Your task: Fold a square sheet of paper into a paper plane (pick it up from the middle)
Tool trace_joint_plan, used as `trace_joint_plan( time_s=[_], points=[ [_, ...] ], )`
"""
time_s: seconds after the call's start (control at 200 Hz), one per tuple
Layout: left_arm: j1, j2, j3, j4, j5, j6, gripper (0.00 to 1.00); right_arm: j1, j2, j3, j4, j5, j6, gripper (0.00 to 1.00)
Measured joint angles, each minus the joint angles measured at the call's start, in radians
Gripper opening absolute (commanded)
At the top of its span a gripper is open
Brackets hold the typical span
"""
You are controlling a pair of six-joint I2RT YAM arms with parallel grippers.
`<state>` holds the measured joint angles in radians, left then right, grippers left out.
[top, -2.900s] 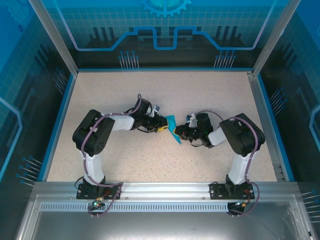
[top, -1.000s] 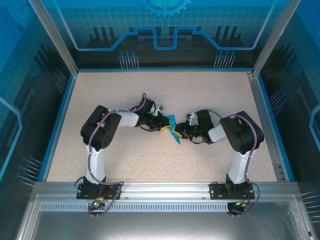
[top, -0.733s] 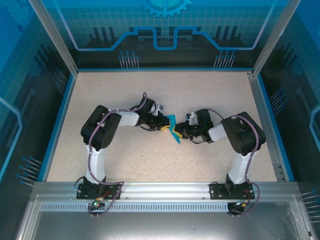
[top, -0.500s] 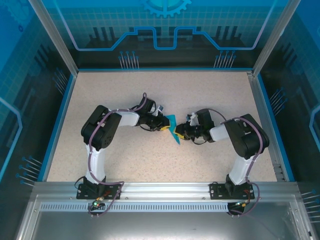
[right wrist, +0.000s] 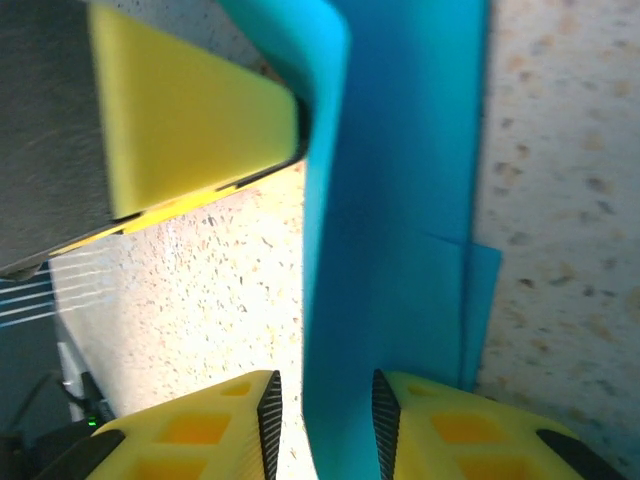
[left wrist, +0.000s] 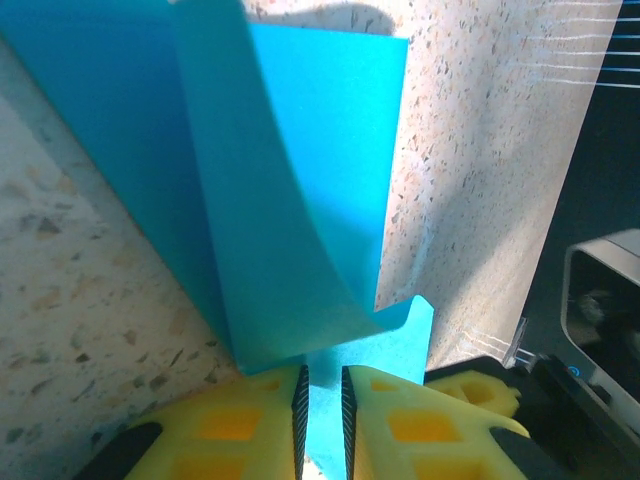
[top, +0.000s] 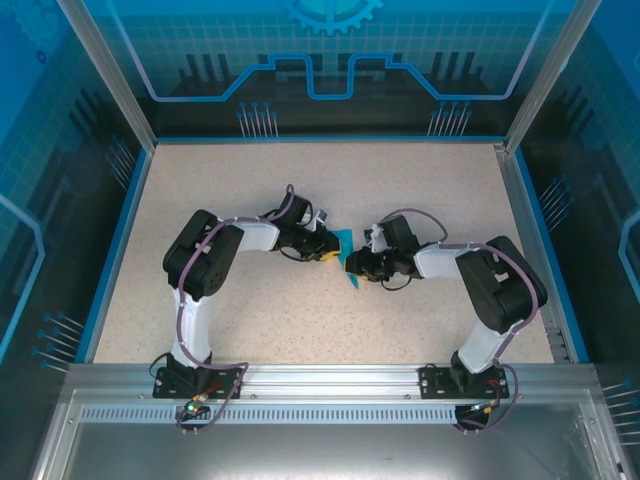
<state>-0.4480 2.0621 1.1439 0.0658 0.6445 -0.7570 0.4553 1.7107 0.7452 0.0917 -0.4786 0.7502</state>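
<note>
1. Item: square sheet of paper [top: 343,241]. Turquoise-blue, part-folded, several layers. Loc: table ctr, between the two grippers. A pointed tip reaches toward the near edge.
2. Same sheet, left wrist view [left wrist: 300,190]: one flap curls up and over a flatter layer that lies on the table. Straight far edge, sharp corner.
3. left gripper [top: 328,254], wrist view [left wrist: 322,385]: jaws a little apart, the sheet showing beyond the gap between the black pads. Yellow fingers [left wrist: 235,425] low in frame.
4. right gripper [top: 353,266], wrist view [right wrist: 325,400]: jaws stand a little apart w/ the sheet [right wrist: 400,200] running up between them. One pad lies against the paper. A sliver of table shows between the paper and the other pad, so no firm pinch.
5. Right wrist view, upper left: a yellow finger of the left gripper [right wrist: 190,130] touches the sheet's curled edge.
6. Table [top: 300,190]: speckled beige top w/ blue rim [top: 118,240] and clear printed walls [top: 330,60] on three sides. Contents: both arms and the sheet.
7. left arm [top: 200,270] and right arm [top: 495,285]: black and white, elbows out, wrists turned inward, meeting at the sheet.
</note>
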Motion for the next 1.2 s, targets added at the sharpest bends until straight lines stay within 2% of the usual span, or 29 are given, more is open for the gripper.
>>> trace_joint_plan(
  time_s=[0.215, 0.515, 1.031, 1.201],
  points=[
    [0.0, 0.0, 0.008, -0.01, 0.0, 0.0, 0.2, 0.067, -0.035, 0.074, -0.138, 0.168, -0.099, 0.33],
    [0.0, 0.001, 0.013, -0.017, 0.0, 0.0, 0.2, 0.151, -0.035, 0.123, -0.272, 0.368, -0.159, 0.33],
    [0.0, 0.003, 0.03, -0.034, 0.0, 0.0, 0.2, 0.208, 0.016, 0.196, -0.338, 0.507, -0.199, 0.35],
    [0.0, 0.01, 0.034, -0.035, 0.0, 0.0, 0.2, 0.215, 0.027, 0.198, -0.346, 0.525, -0.203, 0.27]
  ],
)
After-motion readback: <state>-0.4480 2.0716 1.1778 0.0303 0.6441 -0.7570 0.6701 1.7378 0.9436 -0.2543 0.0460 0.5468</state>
